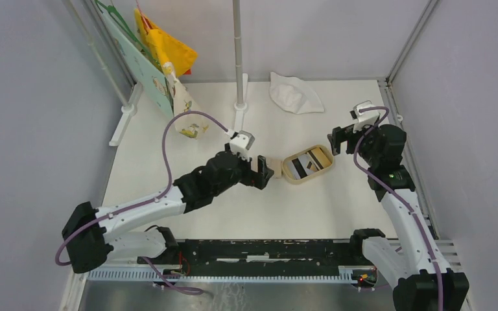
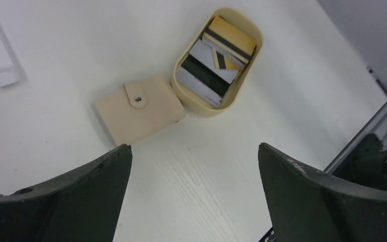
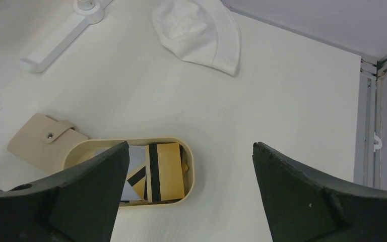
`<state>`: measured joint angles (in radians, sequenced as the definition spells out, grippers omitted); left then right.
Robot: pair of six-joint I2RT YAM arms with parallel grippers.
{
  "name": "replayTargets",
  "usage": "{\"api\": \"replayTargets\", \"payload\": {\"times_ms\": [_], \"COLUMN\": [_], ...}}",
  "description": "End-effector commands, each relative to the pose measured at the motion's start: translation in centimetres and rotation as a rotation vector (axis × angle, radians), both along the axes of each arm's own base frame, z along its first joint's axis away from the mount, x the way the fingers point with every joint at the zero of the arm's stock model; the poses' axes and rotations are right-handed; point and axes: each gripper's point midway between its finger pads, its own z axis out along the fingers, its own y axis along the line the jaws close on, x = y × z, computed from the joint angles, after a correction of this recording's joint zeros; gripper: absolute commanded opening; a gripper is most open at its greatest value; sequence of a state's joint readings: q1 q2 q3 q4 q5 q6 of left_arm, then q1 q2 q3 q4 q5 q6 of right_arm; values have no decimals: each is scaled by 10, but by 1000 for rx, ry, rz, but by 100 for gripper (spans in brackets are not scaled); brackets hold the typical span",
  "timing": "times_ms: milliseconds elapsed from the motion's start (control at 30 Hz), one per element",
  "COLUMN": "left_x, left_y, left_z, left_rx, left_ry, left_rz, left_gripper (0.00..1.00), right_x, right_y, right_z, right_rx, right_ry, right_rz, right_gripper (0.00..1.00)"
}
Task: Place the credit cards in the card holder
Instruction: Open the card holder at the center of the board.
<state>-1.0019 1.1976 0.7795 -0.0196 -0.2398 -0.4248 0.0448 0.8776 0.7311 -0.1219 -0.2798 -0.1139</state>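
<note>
My left claw (image 2: 194, 151) and right claw (image 3: 189, 146) gape empty above the table; the card holder (image 2: 140, 108) seemingly touches the tray (image 2: 204, 111) of credit cards (image 2: 216, 63).

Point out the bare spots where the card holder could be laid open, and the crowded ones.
Bare: the table strip between the tan tray and the black rail, and the stretch between tray and white cloth. Crowded: the card holder lies right against the tray, with the left tool hovering over it.
</note>
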Motion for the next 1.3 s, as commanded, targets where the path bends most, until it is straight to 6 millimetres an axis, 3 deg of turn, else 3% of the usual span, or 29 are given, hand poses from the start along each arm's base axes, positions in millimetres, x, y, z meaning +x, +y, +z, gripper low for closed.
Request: {"api": "replayTargets", "payload": {"times_ms": [0,100,233,400,467,567,667,800,867,1000,1267], "left_x": [-6,-1,10,-2,-1,-2,13,31,43,64,76], "left_y": [-1,18,38,40,42,44,53,51,54,69,55], "left_z": [79,65,53,69,63,48,35,0,-19,-56,-85], "left_rx": [-237,-110,-17,-254,-302,-407,-465,-321,-235,-75,58], "left_ry": [-201,-203,-169,-224,-171,-51,-13,39,78,130,176], "left_rz": [-96,-48,64,15,-15,-77,-35,-9,38,160,279], "left_gripper": [100,100,100,100,100,99,97,97,92,79,70], "right_x": [3,3,-7,-23,-31,-39,-56,-69,-74,-73,-58], "right_y": [3,15,51,82,89,90,98,103,103,100,91], "right_z": [20,19,22,20,8,-20,-33,-43,-52,-66,-79], "right_rx": [7,24,43,25,-7,-14,-10,-29,-58,-185,-314], "right_ry": [-60,-59,-91,-124,-120,-44,-55,-124,-143,-139,-80], "right_rz": [24,87,331,592,685,725,819,887,911,921,840], "right_gripper": [98,98,98,98,98,98,98,98,98,98,98]}}
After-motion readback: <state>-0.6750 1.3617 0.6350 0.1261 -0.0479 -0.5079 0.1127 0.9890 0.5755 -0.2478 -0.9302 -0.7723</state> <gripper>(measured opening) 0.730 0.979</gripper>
